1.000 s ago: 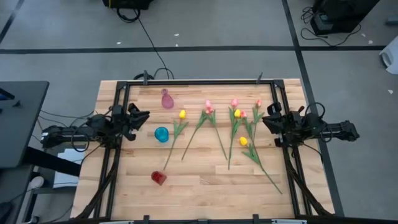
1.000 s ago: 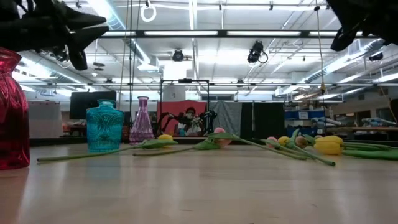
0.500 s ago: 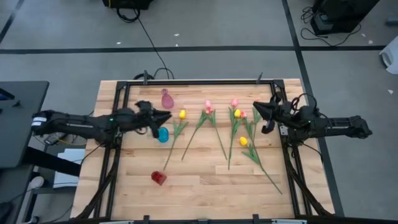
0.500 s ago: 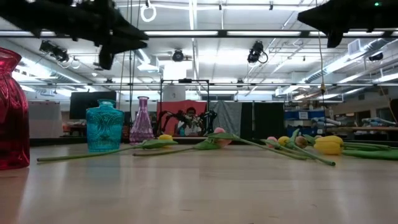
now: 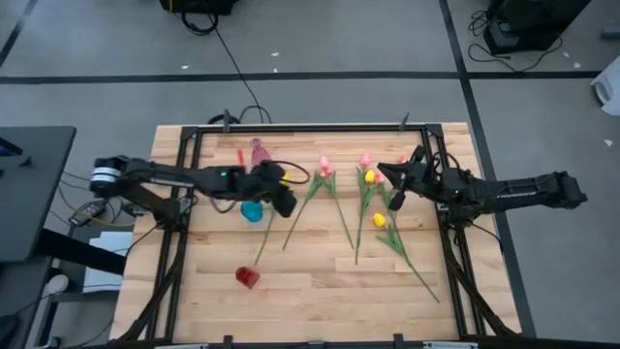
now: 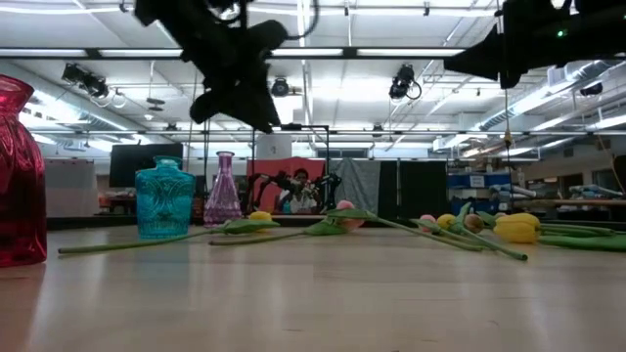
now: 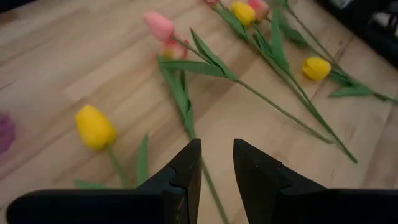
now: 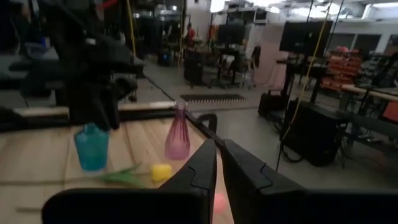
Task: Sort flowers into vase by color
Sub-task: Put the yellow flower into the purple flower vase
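Note:
Several tulips with yellow or pink heads lie flat on the table, stems toward the near edge: a yellow one (image 7: 94, 126), a pink pair (image 5: 325, 167), two more yellow ones (image 5: 369, 176) (image 5: 379, 220) among more pink ones. My left gripper (image 5: 287, 204) (image 7: 217, 146) hangs above the table between the left yellow tulip's stem and the pink pair's stem, pointing down, fingers a narrow gap apart, touching nothing. My right gripper (image 5: 386, 184) (image 8: 219, 146) hovers level above the right-hand tulips, shut, pointing toward the table's left.
Three small vases stand upright on the left half: pink (image 5: 260, 153) near the far edge, blue (image 5: 252, 209) just beside my left arm, red (image 5: 247, 277) toward the near edge. A black frame (image 5: 310, 127) borders the table. Bare wood lies along the near edge.
Both arms have reached in from the table's sides. My left gripper travelled right, past the blue vase, to the left yellow tulip and tipped downward. My right gripper travelled left, to above the right-hand tulips. Flowers and vases have stayed put.

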